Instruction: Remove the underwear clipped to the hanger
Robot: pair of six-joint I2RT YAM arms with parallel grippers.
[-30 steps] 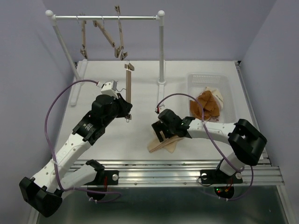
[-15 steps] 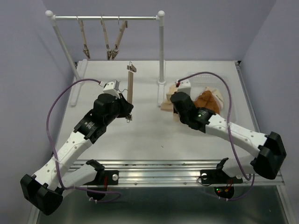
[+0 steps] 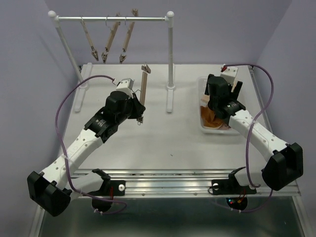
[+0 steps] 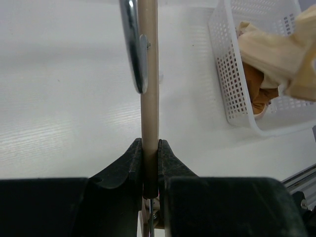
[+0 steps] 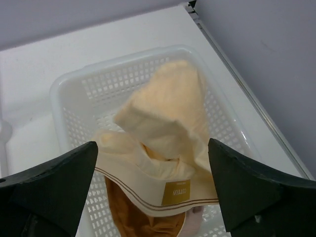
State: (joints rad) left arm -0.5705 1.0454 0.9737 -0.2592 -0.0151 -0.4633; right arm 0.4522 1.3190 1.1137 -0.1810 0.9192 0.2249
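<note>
A second ago the right tool (image 5: 153, 173) was low at the middle of the counter (image 3: 148, 145) with the cream underwear (image 5: 165, 123). Half a second ago it was carrying it toward the right of the frame. Now it hangs over the white basket (image 5: 55, 96) with its fingers spread wide and nothing between them. The cream piece is falling into the basket, on top of the rust-brown one (image 5: 129, 217). We cannot pick out a third garment for certain in that heap.

The left tool (image 4: 149, 160) is clamped on the wooden bar of the hanger (image 3: 144, 85), as it was before, and the arm has moved a little toward the top of the frame. The bar stands bare, and its metal clip (image 4: 134, 44) holds no cloth.

We judge the unclipping done for this hanger. What seems to be left is disposing of the empty hanger, perhaps on the rack (image 3: 113, 19) at the upper left, where three other bare hangers (image 3: 109, 42) dangle.

The counter is a smooth white sheet, faintly glossy. Along the bottom of the frame runs an aluminium rail (image 3: 173, 180). Plain lilac walls (image 3: 29, 59) close in the left, back and right sides.
</note>
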